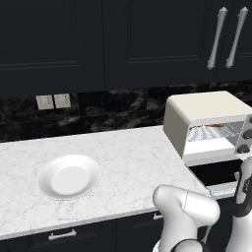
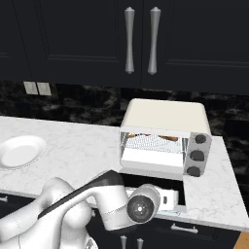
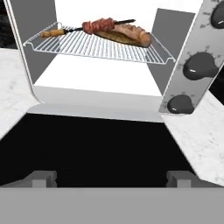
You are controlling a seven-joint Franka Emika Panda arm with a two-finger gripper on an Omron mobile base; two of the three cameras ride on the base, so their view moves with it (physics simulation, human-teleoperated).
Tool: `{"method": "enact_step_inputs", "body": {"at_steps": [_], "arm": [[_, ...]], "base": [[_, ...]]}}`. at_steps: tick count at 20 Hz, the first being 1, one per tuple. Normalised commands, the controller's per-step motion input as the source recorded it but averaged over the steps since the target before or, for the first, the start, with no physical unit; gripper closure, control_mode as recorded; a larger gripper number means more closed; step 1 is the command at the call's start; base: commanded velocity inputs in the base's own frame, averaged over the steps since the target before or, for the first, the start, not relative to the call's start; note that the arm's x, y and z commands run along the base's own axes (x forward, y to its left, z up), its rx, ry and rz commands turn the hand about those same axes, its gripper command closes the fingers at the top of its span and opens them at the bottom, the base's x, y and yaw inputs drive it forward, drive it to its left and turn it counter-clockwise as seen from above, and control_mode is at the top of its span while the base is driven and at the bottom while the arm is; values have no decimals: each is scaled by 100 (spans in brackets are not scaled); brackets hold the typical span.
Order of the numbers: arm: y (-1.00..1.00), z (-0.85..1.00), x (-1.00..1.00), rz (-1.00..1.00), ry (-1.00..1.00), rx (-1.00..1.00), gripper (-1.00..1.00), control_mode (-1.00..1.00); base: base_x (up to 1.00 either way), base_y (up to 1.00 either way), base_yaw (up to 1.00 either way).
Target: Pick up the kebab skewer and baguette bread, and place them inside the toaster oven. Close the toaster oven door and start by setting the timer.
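Cream toaster oven (image 2: pixel 165 116): door (image 3: pixel 96 148) down; gripper (image 3: pixel 111 178) spread, empty; hasty lift could jolt skewer (image 3: pixel 87 27), baguette (image 3: pixel 129 35).

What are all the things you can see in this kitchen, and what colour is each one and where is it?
toaster oven: one, cream, on the counter's right part.
toaster oven door: one, dark glass, folded down open in front of the oven.
wire rack: one, silver, inside the oven.
kebab skewer: one, dark stick with red-brown and orange chunks, on the rack, against the bread.
baguette bread: one, golden-brown, on the rack behind the skewer.
knobs: three, dark grey, down the oven's right side.
plate: one, white, on the counter's left part.
counter: one, white marble.
outlets: two, pale, on the dark wall.
cabinet handles: two, silver, on the dark upper cabinets.
arm: one, white with dark joints, low before the oven.
fingers: two, grey, apart, below the open door.
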Motion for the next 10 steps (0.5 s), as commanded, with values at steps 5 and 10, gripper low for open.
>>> {"method": "enact_step_inputs", "body": {"at_steps": [5, 10], "arm": [[-1, -23, -54, 4, 3, 3, -100, -100], [-8, -23, -34, 7, 6, 7, -100, -100]], "base": [[0, 0, 0], [0, 0, 0]]}}
